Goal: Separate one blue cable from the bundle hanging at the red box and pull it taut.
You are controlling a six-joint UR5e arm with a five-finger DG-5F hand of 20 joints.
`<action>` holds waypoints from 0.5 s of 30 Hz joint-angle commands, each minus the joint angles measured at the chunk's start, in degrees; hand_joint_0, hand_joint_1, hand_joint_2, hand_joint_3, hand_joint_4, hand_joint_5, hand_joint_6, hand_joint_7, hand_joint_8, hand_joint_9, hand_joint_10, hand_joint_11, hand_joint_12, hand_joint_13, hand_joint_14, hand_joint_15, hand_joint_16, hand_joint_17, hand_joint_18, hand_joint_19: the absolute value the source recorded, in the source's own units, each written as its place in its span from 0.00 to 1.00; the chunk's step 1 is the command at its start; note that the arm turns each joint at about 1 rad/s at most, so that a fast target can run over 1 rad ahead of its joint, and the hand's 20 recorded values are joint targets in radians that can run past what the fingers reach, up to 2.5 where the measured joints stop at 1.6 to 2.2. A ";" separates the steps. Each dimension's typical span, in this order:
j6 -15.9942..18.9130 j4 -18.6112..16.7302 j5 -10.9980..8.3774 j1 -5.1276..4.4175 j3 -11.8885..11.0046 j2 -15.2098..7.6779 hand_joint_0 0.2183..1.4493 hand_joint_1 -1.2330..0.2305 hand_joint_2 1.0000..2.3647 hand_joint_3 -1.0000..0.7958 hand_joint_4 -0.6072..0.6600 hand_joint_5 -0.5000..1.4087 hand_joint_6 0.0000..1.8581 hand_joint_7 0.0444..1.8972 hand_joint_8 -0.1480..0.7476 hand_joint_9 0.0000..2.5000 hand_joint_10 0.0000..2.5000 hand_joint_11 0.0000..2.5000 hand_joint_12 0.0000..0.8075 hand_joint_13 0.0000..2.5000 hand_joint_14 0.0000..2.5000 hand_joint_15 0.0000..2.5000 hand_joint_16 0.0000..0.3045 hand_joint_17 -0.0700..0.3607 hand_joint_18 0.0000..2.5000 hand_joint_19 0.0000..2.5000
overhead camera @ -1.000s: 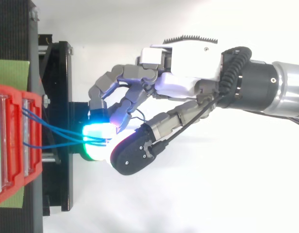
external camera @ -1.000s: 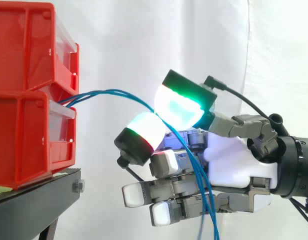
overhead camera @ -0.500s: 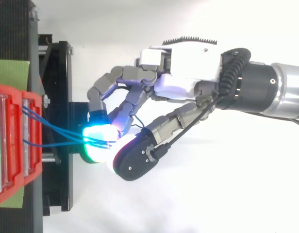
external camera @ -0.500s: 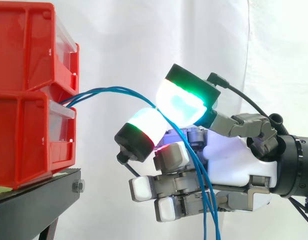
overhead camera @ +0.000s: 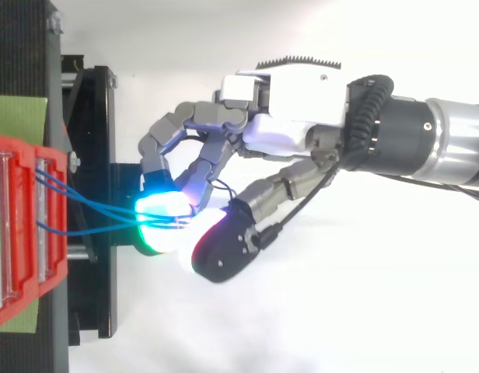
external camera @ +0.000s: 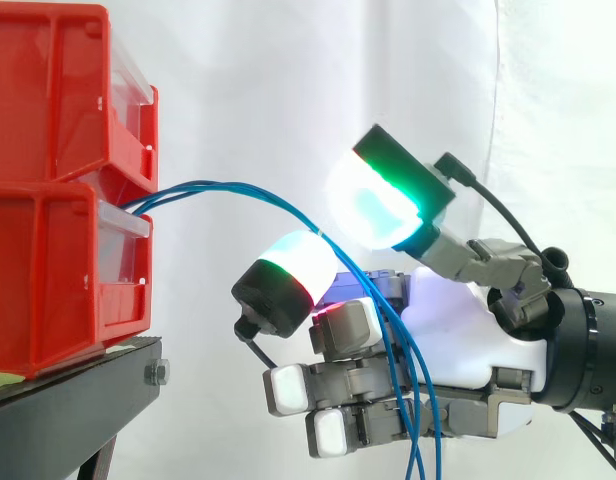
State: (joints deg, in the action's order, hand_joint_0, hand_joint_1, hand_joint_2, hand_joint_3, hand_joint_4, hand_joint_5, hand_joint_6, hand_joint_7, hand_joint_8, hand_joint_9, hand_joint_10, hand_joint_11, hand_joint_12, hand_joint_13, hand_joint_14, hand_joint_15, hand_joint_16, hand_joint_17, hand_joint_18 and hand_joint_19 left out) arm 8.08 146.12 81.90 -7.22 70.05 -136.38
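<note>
Hand (external camera: pixel 458 330) open around the blue cables (external camera: pixel 238 187) a little way off the bins (external camera: pixel 48 200).

Two glowing pads (external camera: pixel 373 205) stand apart above and below the bundle, and the other fingers curl loosely under them. The cables leave the bins beyond the fingertips, arch slackly to the pads, then drop across the front of the palm and out below the hand. They look thin, light and limp, and probably slick enough to slide between the pads. All the strands seem to lie loose together, so none is yet separated. The best hold is probably on one strand on the bin side of the pads, where they fan apart (overhead camera: pixel 92 210).
</note>
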 commanded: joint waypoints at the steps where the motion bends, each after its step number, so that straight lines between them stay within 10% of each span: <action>1: 0.01 -0.05 0.02 0.02 0.00 -0.02 0.31 0.37 0.00 0.28 0.53 0.19 0.48 0.55 0.57 0.46 0.01 0.34 0.42 0.37 0.01 0.20 0.13 0.37 0.32 0.26; 10: 0.01 -0.14 -0.16 0.02 0.00 0.07 0.43 0.27 0.01 0.40 0.47 0.17 0.52 0.58 0.57 0.44 0.00 0.35 0.43 0.37 0.01 0.21 0.13 0.38 0.32 0.27; 15: -0.08 -0.23 -0.25 0.10 0.00 -0.02 0.50 0.23 0.00 0.28 0.44 0.18 0.52 0.59 0.55 0.44 0.01 0.36 0.42 0.36 0.01 0.21 0.13 0.37 0.31 0.28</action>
State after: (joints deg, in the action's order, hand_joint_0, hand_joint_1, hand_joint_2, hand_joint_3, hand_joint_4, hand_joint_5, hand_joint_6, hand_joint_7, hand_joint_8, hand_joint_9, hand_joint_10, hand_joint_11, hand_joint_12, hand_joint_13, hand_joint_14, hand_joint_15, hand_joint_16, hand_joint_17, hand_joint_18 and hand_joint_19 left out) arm 8.02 145.95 81.72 -7.17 70.03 -136.39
